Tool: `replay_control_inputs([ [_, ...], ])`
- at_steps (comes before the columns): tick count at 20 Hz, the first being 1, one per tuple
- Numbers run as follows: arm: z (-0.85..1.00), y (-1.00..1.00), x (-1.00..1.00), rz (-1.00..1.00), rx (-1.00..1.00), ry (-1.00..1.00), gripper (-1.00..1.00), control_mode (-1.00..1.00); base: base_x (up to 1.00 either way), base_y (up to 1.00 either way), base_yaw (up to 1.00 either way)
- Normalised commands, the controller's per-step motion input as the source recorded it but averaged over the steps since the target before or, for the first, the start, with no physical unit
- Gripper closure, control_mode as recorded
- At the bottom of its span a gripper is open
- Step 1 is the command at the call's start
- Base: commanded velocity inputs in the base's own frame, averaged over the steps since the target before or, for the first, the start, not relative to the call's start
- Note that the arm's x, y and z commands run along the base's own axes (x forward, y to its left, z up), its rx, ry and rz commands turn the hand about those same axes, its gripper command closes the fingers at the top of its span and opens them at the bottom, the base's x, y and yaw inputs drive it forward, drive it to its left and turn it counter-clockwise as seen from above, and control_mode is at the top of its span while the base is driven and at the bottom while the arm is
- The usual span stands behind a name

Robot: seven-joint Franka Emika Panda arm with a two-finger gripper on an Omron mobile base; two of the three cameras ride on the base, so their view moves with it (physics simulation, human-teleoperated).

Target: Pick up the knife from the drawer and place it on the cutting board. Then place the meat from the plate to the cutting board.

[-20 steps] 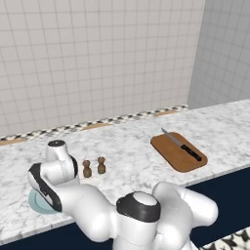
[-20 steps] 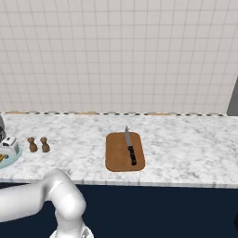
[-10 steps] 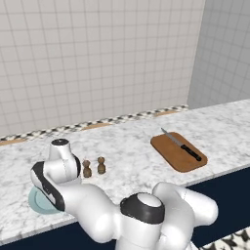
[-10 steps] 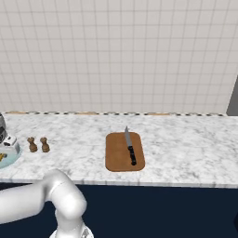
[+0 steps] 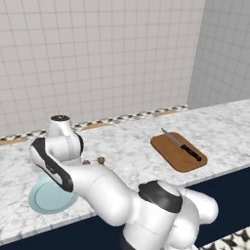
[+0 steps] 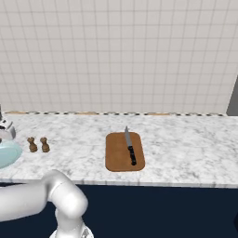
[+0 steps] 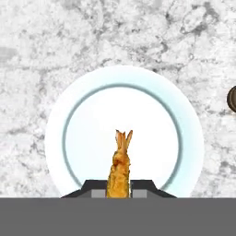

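**Over the plate, with the meat held between the fingers**

On the marble counter [image 6: 186,148], the first half of the job looks done: the knife [image 6: 129,147] lies along the cutting board [image 6: 124,152], blade toward the wall and black handle toward the counter's front edge. The step in hand, by my reading, is moving the meat to the board.

The arm reaches far to the robot's left, and its hand hangs above the pale blue plate [image 5: 49,200], which sits near the counter's front edge, just beside two small brown shakers [image 6: 38,144]. In the hand view the plate [image 7: 189,138] lies almost centred below the camera, and the meat [image 7: 120,173], an orange-brown battered piece with a forked tail end, runs from the plate's middle down toward the gripper [image 7: 119,193]. Its near end lies between the two dark finger tips, which are closed on it from either side. They have lifted it clear of the plate.

The next move probably calls for a long swing to the right. The board is well apart from the plate, with the shakers in between, and free wood remains on either side of the knife.
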Motion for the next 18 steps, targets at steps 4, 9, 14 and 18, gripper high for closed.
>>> replay_control_inputs([
  [4,0.87,-0.64,0.00,-0.04,0.07,0.01,1.00,-1.00,0.00,0.00,0.00],
  [9,0.24,-1.00,0.00,0.02,0.11,0.01,1.00,-1.00,0.00,0.00,0.00],
  [14,0.13,-1.00,-0.18,0.08,0.01,-0.11,1.00,-1.00,0.00,0.00,0.00],
  [18,0.13,-1.00,-0.22,0.12,-0.02,-0.22,1.00,-1.00,0.00,0.00,0.00],
])
